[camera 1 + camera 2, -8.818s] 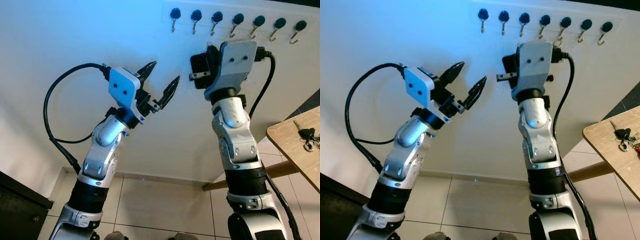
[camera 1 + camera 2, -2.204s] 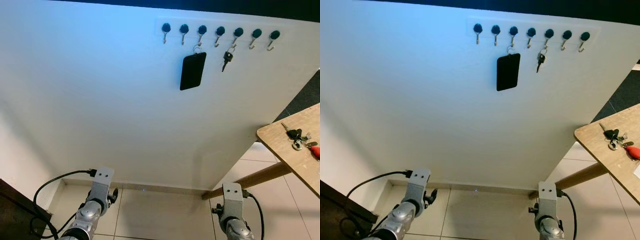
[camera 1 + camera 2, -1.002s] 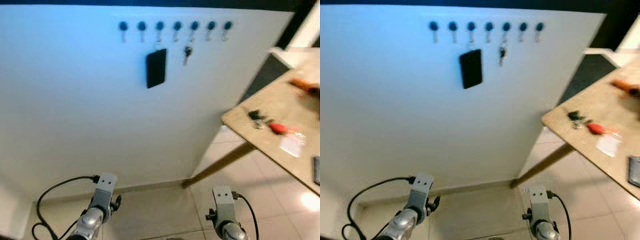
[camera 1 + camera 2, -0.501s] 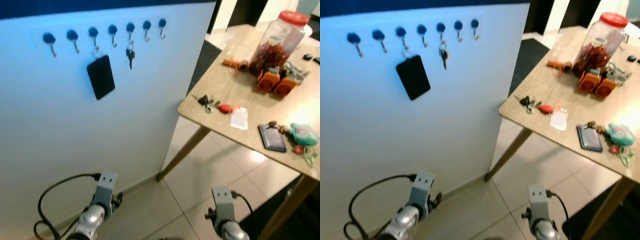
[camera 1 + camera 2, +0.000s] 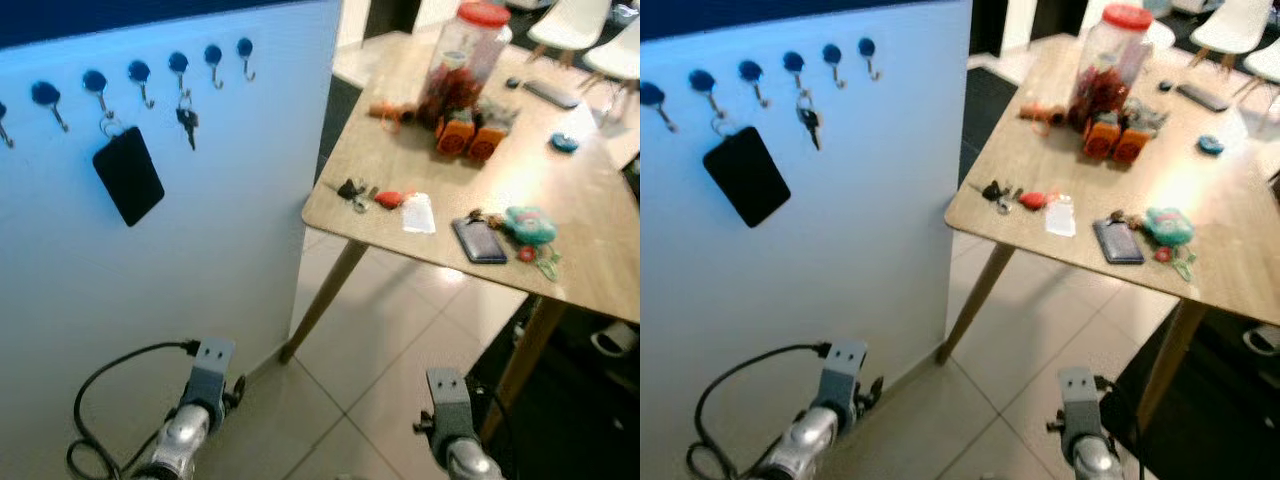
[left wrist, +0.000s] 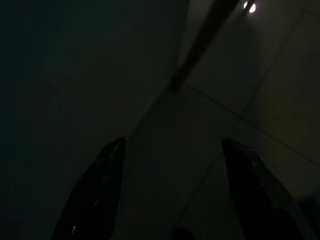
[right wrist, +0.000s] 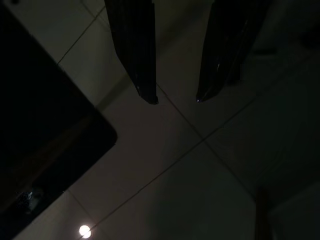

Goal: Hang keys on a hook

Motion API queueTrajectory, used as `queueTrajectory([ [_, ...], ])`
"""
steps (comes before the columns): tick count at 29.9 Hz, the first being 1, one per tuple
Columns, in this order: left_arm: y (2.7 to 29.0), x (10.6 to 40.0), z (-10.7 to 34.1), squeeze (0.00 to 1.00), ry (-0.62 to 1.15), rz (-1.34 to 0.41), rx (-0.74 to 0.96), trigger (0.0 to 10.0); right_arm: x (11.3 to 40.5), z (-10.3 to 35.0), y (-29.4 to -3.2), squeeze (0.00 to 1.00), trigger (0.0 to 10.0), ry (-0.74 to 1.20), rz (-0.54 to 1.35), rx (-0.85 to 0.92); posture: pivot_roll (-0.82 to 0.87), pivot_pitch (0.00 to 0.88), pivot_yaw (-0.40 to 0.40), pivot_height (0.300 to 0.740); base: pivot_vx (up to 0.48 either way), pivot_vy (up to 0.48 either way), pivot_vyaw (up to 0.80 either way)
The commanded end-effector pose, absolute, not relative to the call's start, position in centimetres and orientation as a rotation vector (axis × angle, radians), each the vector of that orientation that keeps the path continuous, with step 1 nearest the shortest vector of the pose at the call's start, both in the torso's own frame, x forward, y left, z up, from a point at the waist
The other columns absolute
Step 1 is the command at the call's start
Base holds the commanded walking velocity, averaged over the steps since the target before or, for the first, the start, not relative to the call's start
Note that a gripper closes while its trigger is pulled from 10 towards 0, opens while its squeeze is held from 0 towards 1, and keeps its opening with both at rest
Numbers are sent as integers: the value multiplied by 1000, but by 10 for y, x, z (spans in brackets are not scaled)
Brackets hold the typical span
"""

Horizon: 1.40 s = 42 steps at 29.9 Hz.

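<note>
- Nearest, at the bottom of the head views, both silver arms hang low over the pale tiled floor. The left gripper is empty, its two black fingers spread wide in the dark left wrist view.
- The right gripper is also empty, its fingers parted by a narrower gap above the floor tiles.
- A black cable loops out from the left wrist.
- Further off on the left stands a white wall panel with a row of dark round-headed metal hooks near its top.
- On one hook hangs a flat black rectangular tag on a ring. Two hooks to its right hangs a small dark key, touching the panel.
- To the right stands a light wooden table on slanted legs. Near its closest corner lies a bunch of dark keys, with a small red fob and a white card just beside it.
- Along the near edge lie a dark flat phone-like slab and a teal soft toy keyring.
- Further back on the table stand two orange blocks and a clear plastic jar with a red lid.
- Farthest are white chairs beyond the table.
</note>
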<state>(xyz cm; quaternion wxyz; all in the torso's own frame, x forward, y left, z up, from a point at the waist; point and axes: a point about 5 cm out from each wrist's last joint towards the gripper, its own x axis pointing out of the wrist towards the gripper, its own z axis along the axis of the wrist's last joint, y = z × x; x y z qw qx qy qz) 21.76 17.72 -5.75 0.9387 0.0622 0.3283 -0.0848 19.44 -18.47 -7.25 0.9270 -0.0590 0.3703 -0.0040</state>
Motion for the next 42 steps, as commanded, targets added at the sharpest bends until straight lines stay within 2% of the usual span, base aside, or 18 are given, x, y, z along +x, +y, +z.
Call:
queueTrajectory([
  [1,175,218,-57,0,668,-177,125,10000,190,-74,-191,0,10000,777,-18,-140,48,44,-47,740,0,0,-800],
  [10,176,219,-57,0,664,-174,126,10000,191,-74,-190,0,10000,771,-9,-138,49,37,-46,740,0,0,-785],
  [25,179,224,-52,0,640,-188,130,10000,189,-76,-178,0,10000,774,17,-140,72,47,-16,740,0,0,0],
  [42,180,227,-50,0,633,-185,111,10000,184,-78,-176,0,10000,777,14,-142,77,57,1,740,0,0,0],
])
